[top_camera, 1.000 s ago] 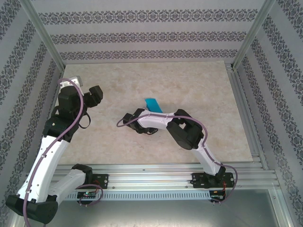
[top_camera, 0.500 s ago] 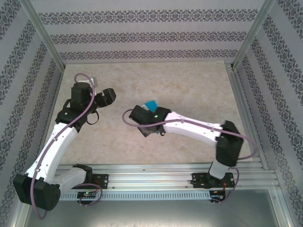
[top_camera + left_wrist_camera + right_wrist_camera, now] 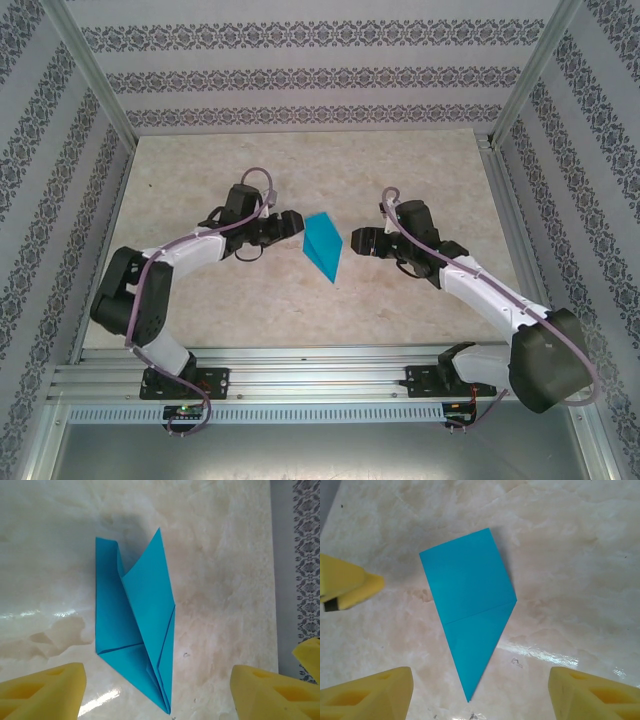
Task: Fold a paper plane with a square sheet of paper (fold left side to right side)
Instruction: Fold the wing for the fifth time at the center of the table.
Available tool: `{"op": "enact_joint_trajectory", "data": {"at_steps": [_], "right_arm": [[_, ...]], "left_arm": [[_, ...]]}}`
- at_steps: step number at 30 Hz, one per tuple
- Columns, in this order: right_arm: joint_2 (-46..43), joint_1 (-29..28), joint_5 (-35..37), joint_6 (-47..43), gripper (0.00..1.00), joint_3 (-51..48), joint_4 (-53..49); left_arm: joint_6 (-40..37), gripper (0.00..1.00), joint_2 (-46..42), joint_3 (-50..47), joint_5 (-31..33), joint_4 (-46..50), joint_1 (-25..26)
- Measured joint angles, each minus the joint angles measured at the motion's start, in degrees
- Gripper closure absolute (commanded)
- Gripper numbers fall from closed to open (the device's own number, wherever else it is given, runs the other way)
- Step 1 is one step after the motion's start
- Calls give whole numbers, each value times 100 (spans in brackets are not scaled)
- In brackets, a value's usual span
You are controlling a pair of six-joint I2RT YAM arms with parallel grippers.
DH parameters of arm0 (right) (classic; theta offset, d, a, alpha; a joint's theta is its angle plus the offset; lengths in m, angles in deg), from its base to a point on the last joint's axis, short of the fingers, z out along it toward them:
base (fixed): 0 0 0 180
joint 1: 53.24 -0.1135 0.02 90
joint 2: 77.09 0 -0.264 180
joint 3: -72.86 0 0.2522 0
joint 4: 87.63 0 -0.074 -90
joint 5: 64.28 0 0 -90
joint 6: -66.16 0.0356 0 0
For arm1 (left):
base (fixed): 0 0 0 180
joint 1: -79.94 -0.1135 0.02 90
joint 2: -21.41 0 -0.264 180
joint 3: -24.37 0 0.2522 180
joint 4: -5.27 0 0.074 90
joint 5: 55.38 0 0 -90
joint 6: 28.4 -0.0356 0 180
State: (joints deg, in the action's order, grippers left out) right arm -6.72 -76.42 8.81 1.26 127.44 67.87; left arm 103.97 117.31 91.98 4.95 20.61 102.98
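We see the teal-blue sheet of paper (image 3: 323, 246), folded into a narrow pointed kite, lying mid-way across the beige marbled tabletop (image 3: 430, 180) with its tip toward the near edge. Our left gripper (image 3: 292, 224) sits just left of it and our right gripper (image 3: 358, 242) just right. Both have their fingers spread, holding nothing.

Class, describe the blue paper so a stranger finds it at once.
Start at the marbled table; near its middle, look between the left gripper and the right gripper. The paper lies there: the only teal thing, folded to a point aimed at the near edge.
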Motion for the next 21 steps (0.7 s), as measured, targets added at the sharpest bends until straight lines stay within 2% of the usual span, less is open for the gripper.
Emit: {"op": "enact_joint_trajectory", "data": {"at_steps": [5, 10, 14, 16, 21], "right_arm": [[4, 505, -748, 251, 30, -426, 756], [195, 627, -1270, 293, 33, -483, 1156], [564, 780, -1735, 299, 36, -483, 1480], [811, 879, -1974, 302, 37, -483, 1665], [1510, 994, -2533, 260, 38, -356, 1987]], "left_arm": [[96, 39, 1088, 527, -199, -317, 149], [179, 73, 1749, 964, -420, -592, 225], [107, 94, 1834, 1029, -551, -680, 221], [31, 100, 1808, 1021, -621, -695, 210], [-157, 100, 1456, 706, -968, -765, 55]]}}
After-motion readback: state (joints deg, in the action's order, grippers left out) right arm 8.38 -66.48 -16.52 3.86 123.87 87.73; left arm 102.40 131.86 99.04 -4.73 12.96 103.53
